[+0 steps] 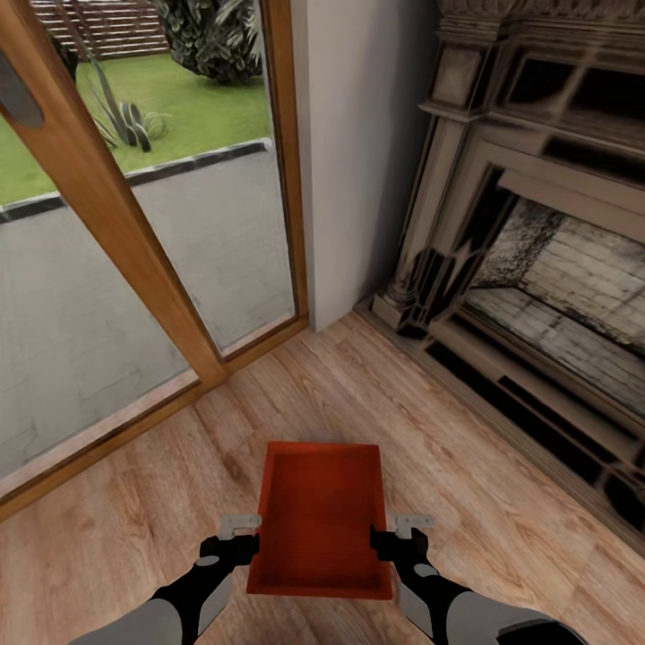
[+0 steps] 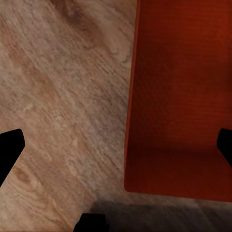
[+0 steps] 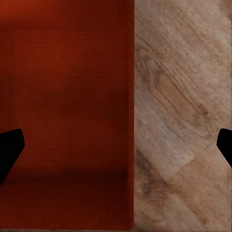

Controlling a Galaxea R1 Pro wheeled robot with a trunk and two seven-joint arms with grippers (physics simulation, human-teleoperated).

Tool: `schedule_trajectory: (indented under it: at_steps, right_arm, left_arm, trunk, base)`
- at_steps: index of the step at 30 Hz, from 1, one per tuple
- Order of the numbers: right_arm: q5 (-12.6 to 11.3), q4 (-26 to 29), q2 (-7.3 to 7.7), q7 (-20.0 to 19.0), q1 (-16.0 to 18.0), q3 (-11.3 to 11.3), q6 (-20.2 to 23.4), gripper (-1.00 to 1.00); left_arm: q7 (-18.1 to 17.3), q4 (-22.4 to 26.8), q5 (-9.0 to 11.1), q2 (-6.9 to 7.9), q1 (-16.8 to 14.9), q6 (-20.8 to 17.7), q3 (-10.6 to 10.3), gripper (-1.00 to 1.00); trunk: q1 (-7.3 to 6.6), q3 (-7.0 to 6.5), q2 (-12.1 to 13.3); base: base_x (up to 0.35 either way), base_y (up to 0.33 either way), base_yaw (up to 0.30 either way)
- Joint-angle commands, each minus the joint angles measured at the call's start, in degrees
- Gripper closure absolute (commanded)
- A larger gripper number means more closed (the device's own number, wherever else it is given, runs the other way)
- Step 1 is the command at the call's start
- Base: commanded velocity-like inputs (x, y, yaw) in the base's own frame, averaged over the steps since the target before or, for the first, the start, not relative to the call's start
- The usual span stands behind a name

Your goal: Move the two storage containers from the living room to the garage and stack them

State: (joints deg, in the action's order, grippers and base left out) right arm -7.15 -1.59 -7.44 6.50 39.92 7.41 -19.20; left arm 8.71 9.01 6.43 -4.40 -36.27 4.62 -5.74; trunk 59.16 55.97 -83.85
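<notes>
One red storage container (image 1: 321, 520) rests below the open left gripper (image 1: 240, 536) and right gripper (image 1: 401, 532), each straddling a side wall, on living-room planks by the fireplace (image 1: 537, 269). Gripping it by those walls comes next, I'd judge.

No legible text, labels, brands, numbers or signs observed. Storage container (image 1: 320, 520) walls plain red-orange, unmarked. Fireplace (image 1: 537, 269) surround carries carved ornament only; the render is soft there, so any fine lettering could not be resolved.
</notes>
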Motion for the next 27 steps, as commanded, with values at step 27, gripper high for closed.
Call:
schedule_trajectory:
  at_steps: [27]
  right_arm:
    - [-1.2,-0.2,-0.12,0.1,0.1,0.5,-0.4,-1.0]
  left_arm:
    - [0.2,0.0,0.6,0.05,0.0,0.2,-0.5,-1.0]
  trunk:
    - [5.93,4.88,-10.9]
  base:
    - [0.0,0.0,0.0]
